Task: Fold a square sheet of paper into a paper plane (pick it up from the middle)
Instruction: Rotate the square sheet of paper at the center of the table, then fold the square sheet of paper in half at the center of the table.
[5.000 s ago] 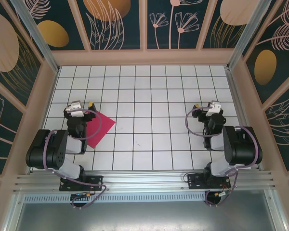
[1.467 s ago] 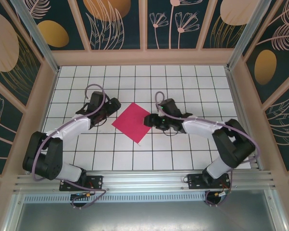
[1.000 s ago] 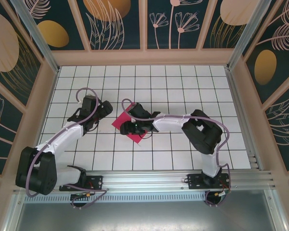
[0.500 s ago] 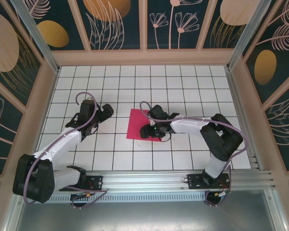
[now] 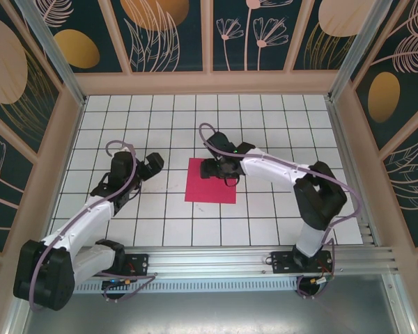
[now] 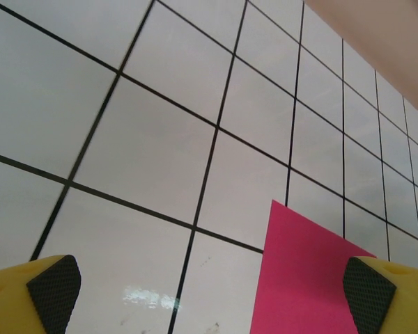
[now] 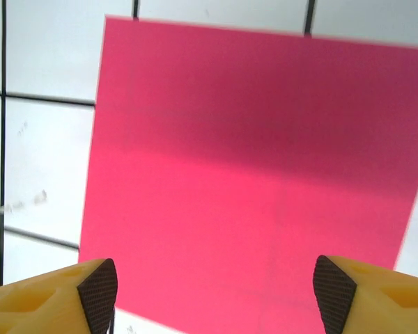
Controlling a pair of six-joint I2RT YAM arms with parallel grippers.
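Note:
The square sheet of paper [image 5: 210,186] is magenta-pink and lies flat and unfolded on the white tiled table, its edges lined up with the tile grid. My right gripper [image 5: 219,168] hovers over the sheet's far edge, open. In the right wrist view the sheet [image 7: 258,174] spreads under the open gripper [image 7: 216,296], with nothing between the pads. My left gripper [image 5: 150,165] stands open about one tile to the left of the sheet. In the left wrist view the sheet's corner [image 6: 303,278] lies by the right fingertip [image 6: 369,296].
The tiled table [image 5: 265,125] is walled by wooden rails and patterned panels at the back and both sides. An aluminium rail [image 5: 209,261] with both arm bases runs along the near edge. The right arm [image 5: 279,167] reaches across the middle.
The right gripper moved from the sheet's near side to its far edge and is opening. The sheet now lies squared to the tiles. The left gripper drew back slightly.

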